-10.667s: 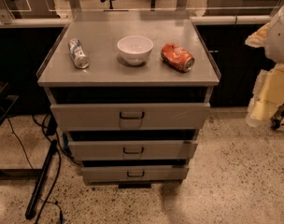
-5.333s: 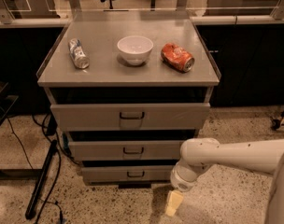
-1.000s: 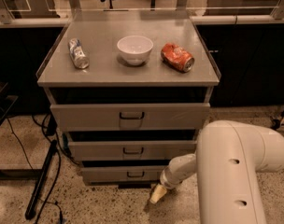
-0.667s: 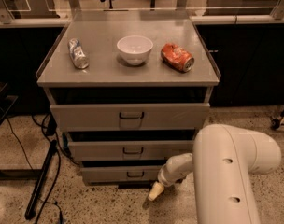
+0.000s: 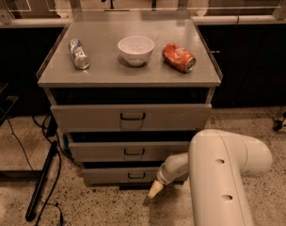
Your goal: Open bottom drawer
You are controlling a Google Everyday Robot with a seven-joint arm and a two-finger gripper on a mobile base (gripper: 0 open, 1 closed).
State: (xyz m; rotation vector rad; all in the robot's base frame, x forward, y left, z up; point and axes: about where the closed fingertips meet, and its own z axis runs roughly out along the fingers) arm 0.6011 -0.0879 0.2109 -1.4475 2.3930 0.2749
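The bottom drawer (image 5: 105, 175) is the slimmest grey front at the foot of the three-drawer cabinet, with a small dark handle (image 5: 136, 175) at its centre. Its front stands about level with the drawer above. My gripper (image 5: 151, 195) is low near the floor, just below and right of that handle, pointing down-left in front of the drawer's lower right part. My white arm (image 5: 223, 173) fills the lower right and hides the drawer's right end.
The mid-height drawer (image 5: 129, 151) and the tall top drawer (image 5: 131, 117) sit above. On the cabinet top lie a silver can (image 5: 79, 53), a white bowl (image 5: 136, 49) and a crushed red can (image 5: 179, 57). A black stand and cables (image 5: 42, 182) are at the left on the floor.
The arm came from the right side down to the floor in front of the bottom drawer. In the last second the gripper edged slightly left. The drawers have not moved.
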